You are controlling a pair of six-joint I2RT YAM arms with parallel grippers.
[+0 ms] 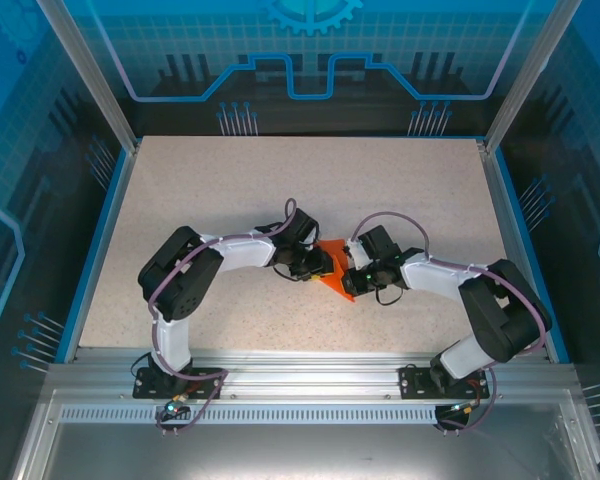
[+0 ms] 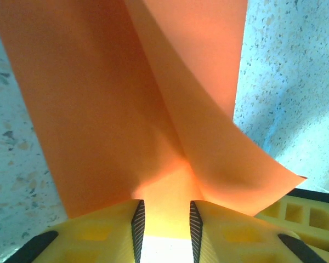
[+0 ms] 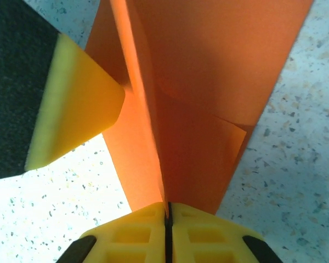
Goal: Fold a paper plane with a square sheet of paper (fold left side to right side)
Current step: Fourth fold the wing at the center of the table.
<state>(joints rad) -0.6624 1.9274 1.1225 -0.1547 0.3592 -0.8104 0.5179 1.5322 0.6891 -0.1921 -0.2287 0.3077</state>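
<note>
Speckled beige table (image 1: 280, 190): blue-edged, carrying all items below. Left arm (image 1: 195, 270) and right arm (image 1: 480, 300): white and black, bases at the near edge, both reaching inward to meet near the table's centre. Orange sheet of paper (image 1: 332, 272): near mid-table, between the two wrists, partly folded. One flap (image 3: 208, 82) stands up from the surface along a crease, and a lower layer lies flat with a turned corner. Right gripper (image 3: 167, 207): yellow fingers pressed together, pinching the raised fold of the sheet at its near edge. Left gripper (image 2: 164, 211): ribbed pads (image 2: 138, 224) parted by a narrow gap. The sheet (image 2: 126, 109) rises just ahead of it, and whether the pads grip anything cannot be told. One left fingertip (image 3: 77, 104) touches the flap's side in the right wrist view.
</note>
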